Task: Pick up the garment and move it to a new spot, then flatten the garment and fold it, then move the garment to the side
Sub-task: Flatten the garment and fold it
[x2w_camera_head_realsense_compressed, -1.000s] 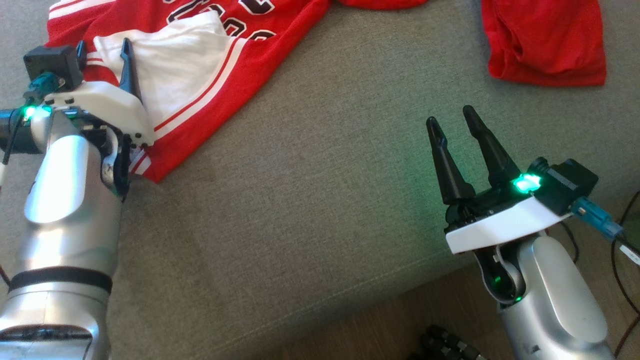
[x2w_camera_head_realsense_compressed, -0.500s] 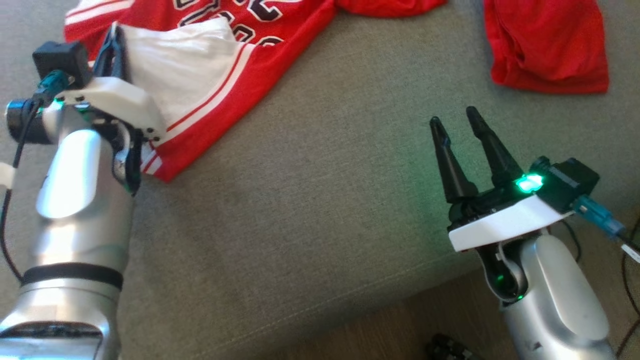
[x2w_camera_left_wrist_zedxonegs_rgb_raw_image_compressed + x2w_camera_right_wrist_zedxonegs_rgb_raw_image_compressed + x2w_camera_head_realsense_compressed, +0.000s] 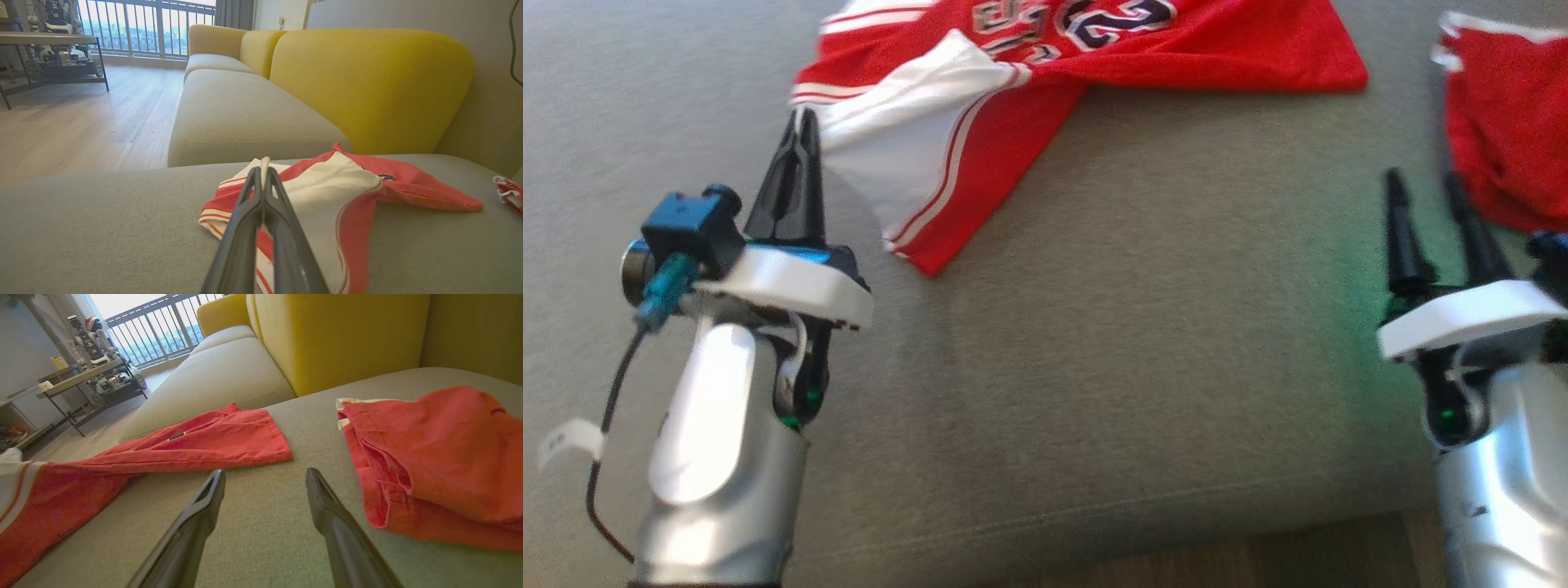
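The garment (image 3: 1094, 49) is a red jersey with a white striped side panel and dark lettering, lying crumpled at the far side of a grey cushion (image 3: 1143, 343). My left gripper (image 3: 800, 122) is shut on the garment's white striped edge. In the left wrist view a bit of white cloth pokes up between the closed fingertips of the left gripper (image 3: 263, 173), with the garment (image 3: 347, 183) spread just behind. My right gripper (image 3: 1425, 184) hovers open over bare cushion at the right, holding nothing. In the right wrist view the right gripper (image 3: 265, 475) points between the garment (image 3: 196, 445) and another red cloth.
A second bunched red cloth (image 3: 1503, 139) (image 3: 441, 457) lies just right of my right gripper. A yellow backrest (image 3: 367, 81) rises behind the cushion. The cushion's front edge and wooden floor (image 3: 1176, 563) run along the bottom. A metal table (image 3: 49, 45) stands far left.
My left gripper has closed on the garment's white striped edge, and the cloth there has been lifted. The head camera has shifted. The right gripper stays open.
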{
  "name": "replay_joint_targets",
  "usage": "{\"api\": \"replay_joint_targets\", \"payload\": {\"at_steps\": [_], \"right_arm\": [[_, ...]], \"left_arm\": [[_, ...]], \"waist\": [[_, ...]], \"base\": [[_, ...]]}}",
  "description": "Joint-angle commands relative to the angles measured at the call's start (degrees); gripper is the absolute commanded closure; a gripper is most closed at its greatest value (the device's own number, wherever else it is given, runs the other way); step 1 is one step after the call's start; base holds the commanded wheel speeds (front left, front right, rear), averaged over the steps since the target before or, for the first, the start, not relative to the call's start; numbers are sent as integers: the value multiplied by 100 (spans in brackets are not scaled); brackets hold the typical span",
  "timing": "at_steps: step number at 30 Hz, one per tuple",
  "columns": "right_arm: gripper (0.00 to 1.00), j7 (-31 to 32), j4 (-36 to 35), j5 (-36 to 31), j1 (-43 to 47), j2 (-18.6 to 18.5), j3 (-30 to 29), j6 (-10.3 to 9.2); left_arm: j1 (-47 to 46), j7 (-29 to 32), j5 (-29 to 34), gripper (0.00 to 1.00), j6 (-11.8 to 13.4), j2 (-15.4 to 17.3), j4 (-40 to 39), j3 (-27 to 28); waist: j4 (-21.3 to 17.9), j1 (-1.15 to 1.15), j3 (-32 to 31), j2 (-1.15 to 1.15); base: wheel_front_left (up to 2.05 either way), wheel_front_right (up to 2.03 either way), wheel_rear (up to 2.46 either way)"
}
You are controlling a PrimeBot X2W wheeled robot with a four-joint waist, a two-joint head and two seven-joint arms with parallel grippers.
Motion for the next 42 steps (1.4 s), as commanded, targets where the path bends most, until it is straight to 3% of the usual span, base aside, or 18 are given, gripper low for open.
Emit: {"api": "replay_joint_targets", "payload": {"at_steps": [1,8,15,26,37,38,39,40,42], "right_arm": [[0,65,-76,8,-175,-54,-41,-2],[0,234,537,-216,-416,-10,-646,-2],[0,343,1432,111,-889,78,-1082,-2],[0,437,2682,544,-1819,15,-1422,-2],[0,300,3468,658,-2300,-207,-1352,-2],[24,303,3522,669,-2314,-205,-1307,-2],[67,311,3571,685,-2323,-200,-1255,-2],[100,333,3613,725,-2329,-186,-1196,-2],[100,322,3671,818,-2322,-177,-1112,-2]], "left_arm": [[-42,-69,19,100,-14,83,-395,138],[519,-69,58,100,-51,-8,-1256,47],[803,-69,133,100,-96,-93,-1657,-210],[883,-70,137,100,-61,-157,-1787,-555],[779,-70,-42,100,63,-170,-1816,-717],[770,-70,-52,100,76,-170,-1812,-727],[764,-70,-60,100,87,-170,-1804,-732],[761,-70,-67,100,98,-171,-1793,-731],[761,-70,-120,100,134,-171,-1790,-704]], "waist": [[383,1,-146,0],[905,1,-227,0],[1129,1,-185,0],[1372,1,48,0],[1553,1,206,0],[1559,1,201,0],[1560,1,187,0],[1555,1,166,0],[1530,1,112,0]], "base": [[0,0,0],[0,0,0],[0,0,0],[0,0,0],[0,0,0],[0,0,0],[0,0,0],[0,0,0],[0,0,0]]}}
